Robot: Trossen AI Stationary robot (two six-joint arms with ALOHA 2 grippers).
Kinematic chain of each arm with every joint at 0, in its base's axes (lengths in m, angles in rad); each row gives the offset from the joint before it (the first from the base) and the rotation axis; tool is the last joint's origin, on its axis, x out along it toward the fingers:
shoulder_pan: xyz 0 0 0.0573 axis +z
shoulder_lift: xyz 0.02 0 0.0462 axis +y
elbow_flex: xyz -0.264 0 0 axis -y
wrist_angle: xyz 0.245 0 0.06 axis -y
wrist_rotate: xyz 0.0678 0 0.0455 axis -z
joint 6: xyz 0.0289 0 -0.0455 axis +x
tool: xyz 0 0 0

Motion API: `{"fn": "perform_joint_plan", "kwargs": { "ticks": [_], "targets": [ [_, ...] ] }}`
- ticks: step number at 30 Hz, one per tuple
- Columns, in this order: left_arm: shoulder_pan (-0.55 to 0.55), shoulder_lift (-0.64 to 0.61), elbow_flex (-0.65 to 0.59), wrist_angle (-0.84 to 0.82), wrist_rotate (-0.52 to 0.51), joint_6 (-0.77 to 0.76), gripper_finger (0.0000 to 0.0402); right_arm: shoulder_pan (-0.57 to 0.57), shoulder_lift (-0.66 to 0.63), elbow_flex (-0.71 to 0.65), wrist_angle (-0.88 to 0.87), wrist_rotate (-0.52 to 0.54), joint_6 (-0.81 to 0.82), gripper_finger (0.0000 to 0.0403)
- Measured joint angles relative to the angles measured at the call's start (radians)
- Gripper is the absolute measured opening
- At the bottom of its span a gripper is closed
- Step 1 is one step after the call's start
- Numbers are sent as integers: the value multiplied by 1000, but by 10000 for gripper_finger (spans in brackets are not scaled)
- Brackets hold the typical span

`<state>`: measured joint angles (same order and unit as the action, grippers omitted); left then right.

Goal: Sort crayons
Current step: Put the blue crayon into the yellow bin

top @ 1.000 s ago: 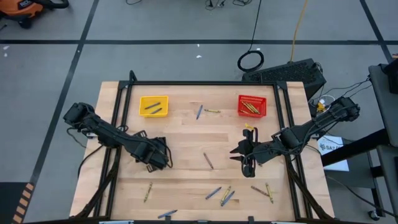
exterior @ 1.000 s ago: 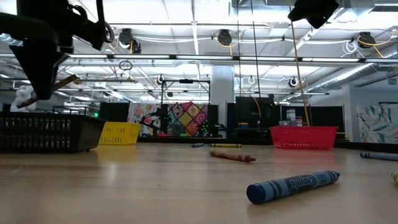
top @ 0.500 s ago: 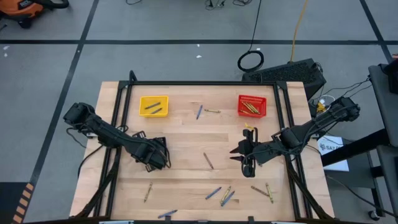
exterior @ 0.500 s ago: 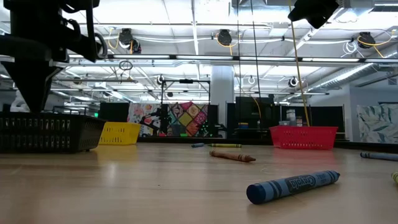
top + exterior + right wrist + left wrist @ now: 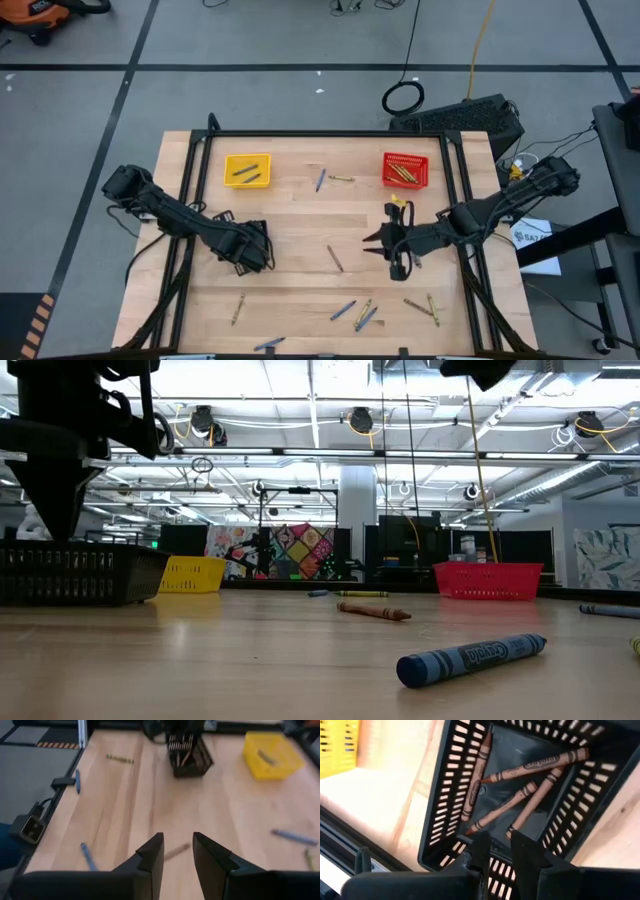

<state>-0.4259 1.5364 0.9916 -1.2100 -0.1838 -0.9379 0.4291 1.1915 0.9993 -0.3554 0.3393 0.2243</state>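
Over the black basket [image 5: 252, 246], high view: left gripper [image 5: 258, 250] hovers; right gripper [image 5: 385, 243] near a brown crayon [image 5: 335, 258]. Left wrist: fingers parted, empty (four tan crayons [image 5: 520, 800] inside). Right wrist: jaws apart. Lift clear, avoid snagging mesh.

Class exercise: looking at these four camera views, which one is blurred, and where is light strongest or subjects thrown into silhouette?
Right wrist view: smeared throughout, the black basket and yellow basket soft-edged. Low view: bright ceiling lights leave the left arm a dark silhouette, yet the blue crayon is crisp. Left wrist view: sharp on the brown crayons. High view: evenly lit.
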Motion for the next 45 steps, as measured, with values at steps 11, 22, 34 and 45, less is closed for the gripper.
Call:
{"fn": "perform_joint_plan", "kwargs": {
  "ticks": [11,22,34,45],
  "targets": [
    [-7,0,0,71,-24,-13,69,-213,0,0,6,2,-101,91],
    [-6,0,0,76,-110,62,69,-497,165,0,95,-56,-345,100],
    [11,0,0,75,-122,238,69,-668,361,0,284,-273,-881,117],
    [-26,0,1,195,-109,132,69,-780,378,59,337,-583,-960,116]
  ]
}}
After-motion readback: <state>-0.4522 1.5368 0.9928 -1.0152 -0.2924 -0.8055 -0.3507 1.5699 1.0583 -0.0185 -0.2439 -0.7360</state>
